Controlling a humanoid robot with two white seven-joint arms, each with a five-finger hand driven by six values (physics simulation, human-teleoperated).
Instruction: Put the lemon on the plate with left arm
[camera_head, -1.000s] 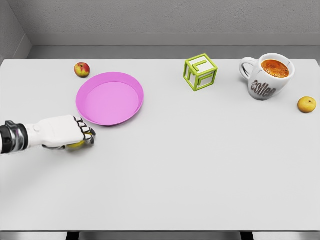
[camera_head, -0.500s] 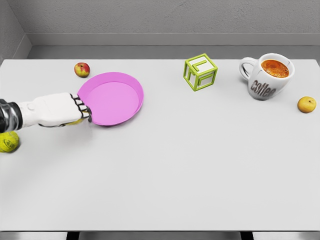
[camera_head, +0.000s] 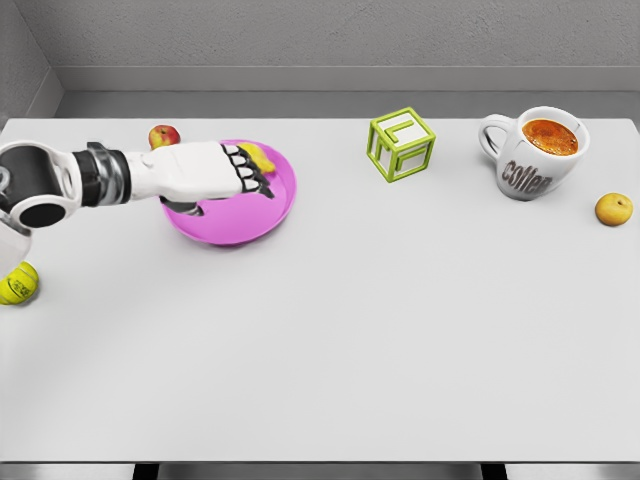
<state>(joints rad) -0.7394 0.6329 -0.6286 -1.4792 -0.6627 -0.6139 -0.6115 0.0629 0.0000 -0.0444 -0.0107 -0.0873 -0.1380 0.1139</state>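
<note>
**Left hand over the plate, lemon lying just beyond its fingers**

Nearest, at the left edge of the desk (camera_head: 330, 350): a yellow-green ball (camera_head: 17, 284), partly cut off by the frame, lying alone well below the arm.

Mid-left: the left hand (camera_head: 215, 172) reaches in from the left, palm down, above the pink plate (camera_head: 262, 215). Its fingers are opened out, with a yellow object just beyond the fingertips, probably the lemon (camera_head: 263, 157), though only a small part shows. The lemon lies on the plate, near its far rim.

Far right edge: a small orange fruit (camera_head: 613, 209), apart from everything.

Far row: a red-yellow apple (camera_head: 163, 135) just behind the wrist, a green frame cube (camera_head: 401, 144) mid-desk, and a white mug (camera_head: 535, 153) full of brown liquid at the right.
</note>
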